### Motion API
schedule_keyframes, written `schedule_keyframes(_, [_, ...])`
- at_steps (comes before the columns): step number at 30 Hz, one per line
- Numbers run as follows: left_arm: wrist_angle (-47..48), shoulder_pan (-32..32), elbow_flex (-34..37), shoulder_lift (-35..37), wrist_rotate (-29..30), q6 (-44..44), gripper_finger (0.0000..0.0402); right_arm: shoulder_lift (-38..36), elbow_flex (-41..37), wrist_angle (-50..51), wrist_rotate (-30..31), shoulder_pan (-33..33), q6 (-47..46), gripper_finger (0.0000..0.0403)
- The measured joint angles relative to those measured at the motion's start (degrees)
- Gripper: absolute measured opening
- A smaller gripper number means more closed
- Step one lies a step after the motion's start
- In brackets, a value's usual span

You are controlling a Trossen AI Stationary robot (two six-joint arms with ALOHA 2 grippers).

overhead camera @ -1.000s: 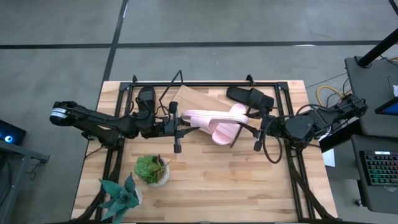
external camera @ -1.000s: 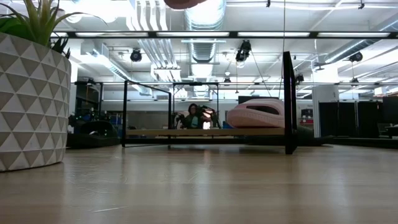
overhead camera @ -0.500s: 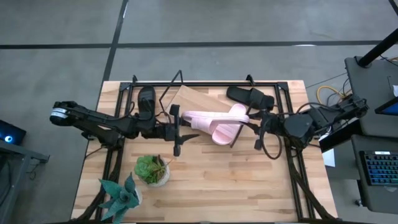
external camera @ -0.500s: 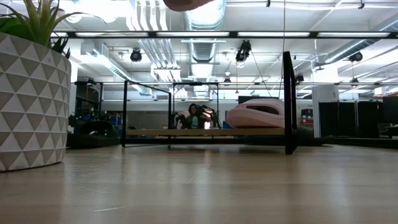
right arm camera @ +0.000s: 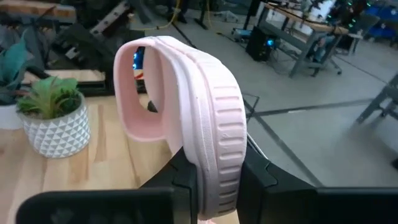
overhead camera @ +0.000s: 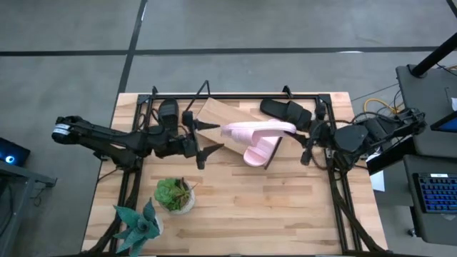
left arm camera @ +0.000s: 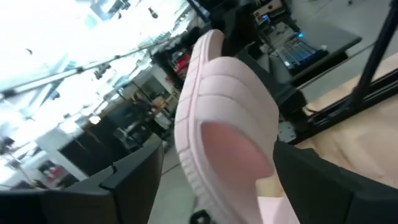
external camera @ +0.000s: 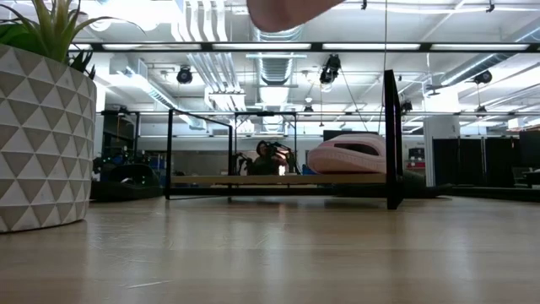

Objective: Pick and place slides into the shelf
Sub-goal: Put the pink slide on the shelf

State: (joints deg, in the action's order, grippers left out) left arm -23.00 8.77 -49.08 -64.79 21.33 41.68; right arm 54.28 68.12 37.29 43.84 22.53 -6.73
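Observation:
My right gripper is shut on a pale pink slide that hangs level above the shelf, a light-wood board on a black wire frame. My left gripper stands open just left of that slide's free end, touching nothing. A second pink slide lies on the shelf's right part. One black slide lies at the shelf's far right. Another black slide lies at its left end. My right gripper pinches the pink slide's sole at its right-hand end between the two fingers. The fingers come level from the table's right and lie along the slide. The slide is lifted clear of the shelf, and its strap points away from the gripper.
Two potted plants stand near the table's front left; one white patterned pot fills the low view's left. The shelf's black wire posts rise around the board. A person sits far off in the room.
My left gripper has opened beside the pink slide's left end and drawn back a little toward the table's left. My right gripper has shut on the slide's right end and carried it slightly toward the right and far edge, still lifted.

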Motion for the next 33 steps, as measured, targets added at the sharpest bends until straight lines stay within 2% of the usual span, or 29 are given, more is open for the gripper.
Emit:
schedule_keyframes(5, [-0.55,1.10,-0.02,-0.49,0.01,9.88,0.0287,-2.55,0.02,3.96,-2.68,-3.97,-4.96,0.0053])
schedule_keyframes(9, [-1.92,1.71,-0.17,-3.33,0.23,20.26,0.0287,-4.31,0.02,6.08,-8.84,-8.84,-8.43,0.0053])
schedule_keyframes(16, [-18.27,2.46,-0.17,-13.13,8.83,47.03,0.0287,-4.51,0.29,6.11,-26.99,-19.16,-11.95,0.0050])
schedule_keyframes(18, [-23.49,2.56,-0.17,-16.10,11.02,54.87,0.0287,-4.19,0.66,6.35,-30.20,-21.82,-12.87,0.0050])
schedule_keyframes(23, [-35.01,2.60,-0.17,-22.05,17.82,72.95,0.0287,-4.30,0.96,6.51,-32.41,-25.99,-13.15,0.0049])
schedule_keyframes(28, [-43.08,2.54,-0.18,-26.13,18.26,84.01,0.0287,-3.58,0.96,6.83,-33.80,-26.56,-13.14,0.0049])
schedule_keyframes(33, [-43.03,2.36,-0.19,-27.58,18.90,87.97,0.0287,-2.66,0.96,6.72,-33.91,-26.60,-13.24,0.0049])
